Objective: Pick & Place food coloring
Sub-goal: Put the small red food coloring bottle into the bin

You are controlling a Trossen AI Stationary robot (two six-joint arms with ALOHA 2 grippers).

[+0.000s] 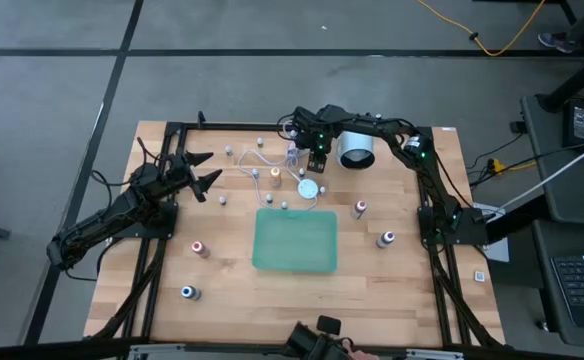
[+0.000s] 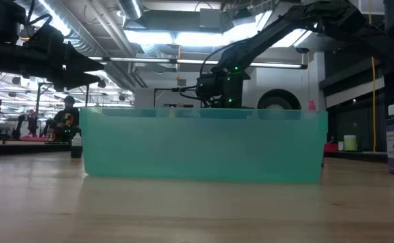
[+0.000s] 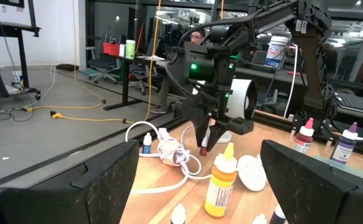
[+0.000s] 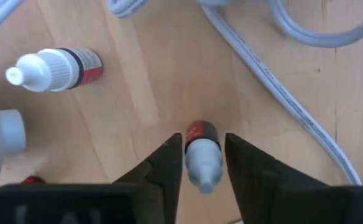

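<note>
Right gripper (image 4: 201, 163) points down, fingers narrowly apart; left gripper (image 1: 204, 170) spread wide

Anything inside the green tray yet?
The high view shows the green tray holding nothing. In the low view its frosted wall blurs the inside, so that view adds nothing.

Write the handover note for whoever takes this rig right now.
Left hand: open, holding nothing, hovering over the table's back left.
Right hand: down at the back of the table beside the white cable, set around a small red-labelled bottle; a firm grip cannot be confirmed.
Green tray: mid-table, nothing in it.
Other food coloring bottles: scattered on the wood, for example the red-topped bottle, blue-topped bottle and violet bottle.
Done: no bottle placed.
Left: secure this bottle, carry it to the tray, then the rest.
</note>
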